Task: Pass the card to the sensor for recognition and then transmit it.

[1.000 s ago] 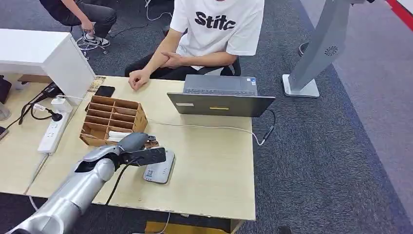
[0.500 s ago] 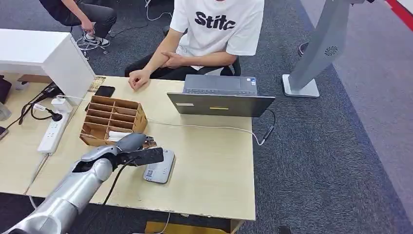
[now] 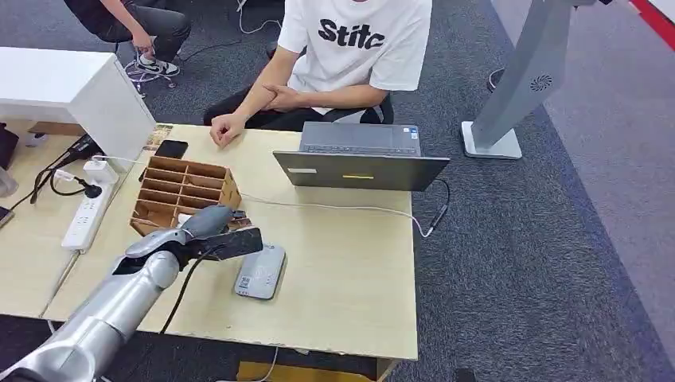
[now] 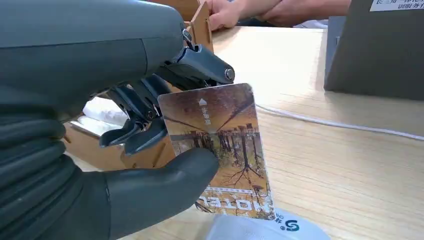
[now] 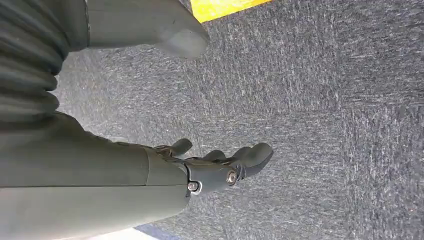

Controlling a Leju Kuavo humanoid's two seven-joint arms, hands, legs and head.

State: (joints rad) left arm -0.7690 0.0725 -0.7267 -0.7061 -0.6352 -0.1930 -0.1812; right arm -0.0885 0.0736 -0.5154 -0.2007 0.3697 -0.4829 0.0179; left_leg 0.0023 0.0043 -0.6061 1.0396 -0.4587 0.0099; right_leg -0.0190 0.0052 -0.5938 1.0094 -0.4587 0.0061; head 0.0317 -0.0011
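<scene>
Brown card [image 4: 220,150] in left hand [image 4: 125,145], printed

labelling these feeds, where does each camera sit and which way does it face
Head view: high on the body, looking down at the table; left arm enters from below.
Left wrist view: behind the left robot hand, which pinches the card above the sensor.
Right wrist view: on the hanging arm, facing carpet; right robot hand empty.
Shared: head and left wrist views show card, sensor, laptop.
</scene>
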